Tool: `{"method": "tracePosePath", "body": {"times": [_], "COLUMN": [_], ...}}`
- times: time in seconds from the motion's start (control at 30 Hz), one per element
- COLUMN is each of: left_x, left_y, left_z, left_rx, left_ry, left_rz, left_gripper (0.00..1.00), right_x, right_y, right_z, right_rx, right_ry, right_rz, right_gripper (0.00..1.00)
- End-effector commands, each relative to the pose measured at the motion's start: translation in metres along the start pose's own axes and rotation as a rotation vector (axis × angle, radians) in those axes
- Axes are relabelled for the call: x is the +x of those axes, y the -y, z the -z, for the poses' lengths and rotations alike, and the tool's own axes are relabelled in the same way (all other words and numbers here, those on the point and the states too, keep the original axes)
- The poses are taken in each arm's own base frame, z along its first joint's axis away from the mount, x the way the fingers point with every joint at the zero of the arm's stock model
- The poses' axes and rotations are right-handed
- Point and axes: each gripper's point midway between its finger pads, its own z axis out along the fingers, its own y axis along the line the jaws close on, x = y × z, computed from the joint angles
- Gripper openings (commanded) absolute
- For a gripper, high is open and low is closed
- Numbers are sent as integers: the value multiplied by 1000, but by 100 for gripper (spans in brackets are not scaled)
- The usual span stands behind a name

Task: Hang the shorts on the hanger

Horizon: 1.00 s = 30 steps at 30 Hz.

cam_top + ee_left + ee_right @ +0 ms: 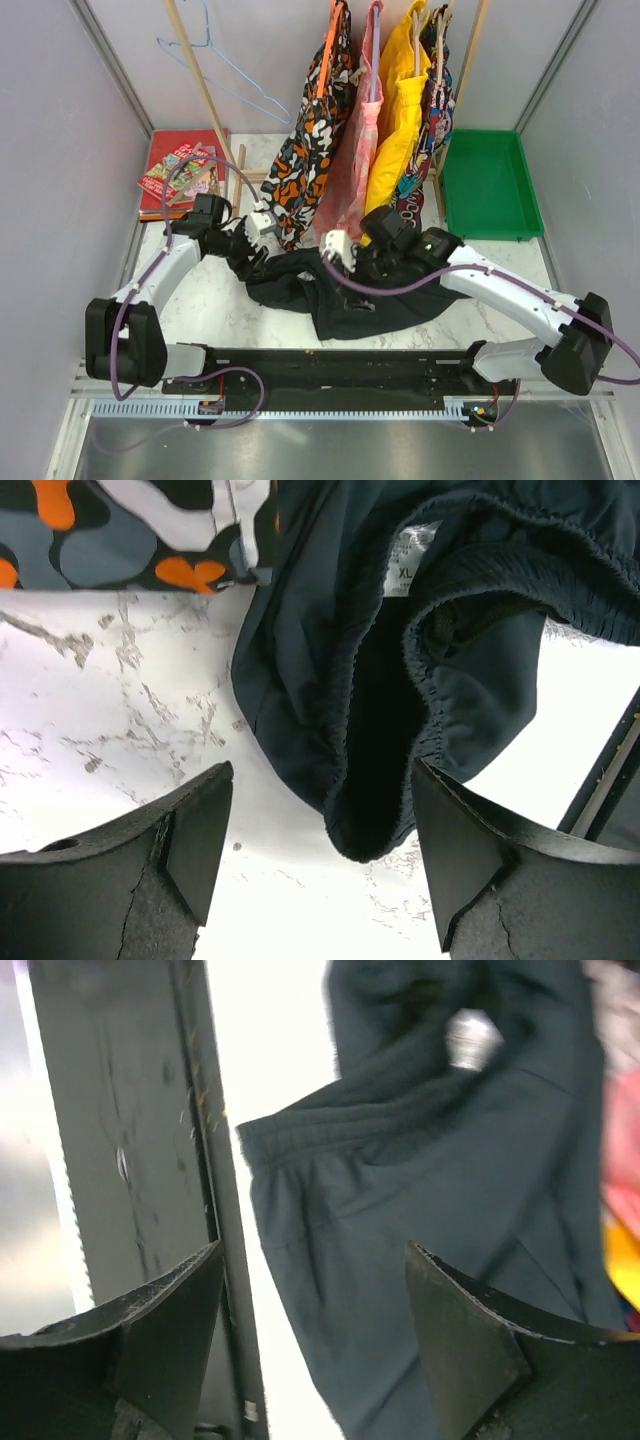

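The black shorts lie crumpled on the marble table between both arms. In the left wrist view their waistband with a white XL label hangs down between my open fingers. My left gripper is open just above the shorts' left end. My right gripper is open over the shorts' fabric, above their middle in the top view. Neither gripper holds anything. The pale-blue wire hanger hangs at the back left, far from both grippers.
Patterned, pink and yellow garments hang on a wooden rack behind the shorts. A green tray sits at the back right and red books at the back left. The black base rail runs along the near edge.
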Motion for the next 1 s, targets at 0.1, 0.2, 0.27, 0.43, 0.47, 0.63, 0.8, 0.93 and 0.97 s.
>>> {"method": "tracePosePath", "body": {"times": [0.1, 0.2, 0.27, 0.43, 0.47, 0.63, 0.8, 0.93, 0.97], "left_x": [7, 5, 6, 11, 10, 15, 19, 18, 15], "left_y": [-5, -7, -6, 0, 0, 6, 16, 26, 29], "left_z": [7, 11, 12, 12, 12, 13, 16, 12, 11], "left_rx": [1, 3, 2, 7, 8, 16, 20, 57, 74], "left_ry": [9, 38, 42, 49, 56, 68, 83, 91, 99], "left_rz": [141, 197, 209, 220, 218, 167, 15, -24, -31], "left_gripper": [79, 79, 79, 80, 80, 80, 81, 81, 81], "right_x": [30, 25, 26, 36, 40, 45, -27, -61, -66], "right_y": [-49, -59, -59, -44, -36, -25, -5, 25, 29], "right_z": [-68, -97, -117, -148, -149, -135, -63, 5, 14], "right_rx": [-64, -57, -29, 37, 73, 137, 228, 332, 345], "right_ry": [-204, -226, -253, -310, -334, -377, -175, -65, -50], "right_rz": [433, 471, 466, 450, 458, 447, 425, 417, 416], "right_gripper": [81, 81, 80, 78, 75, 0, 0, 0, 0]}}
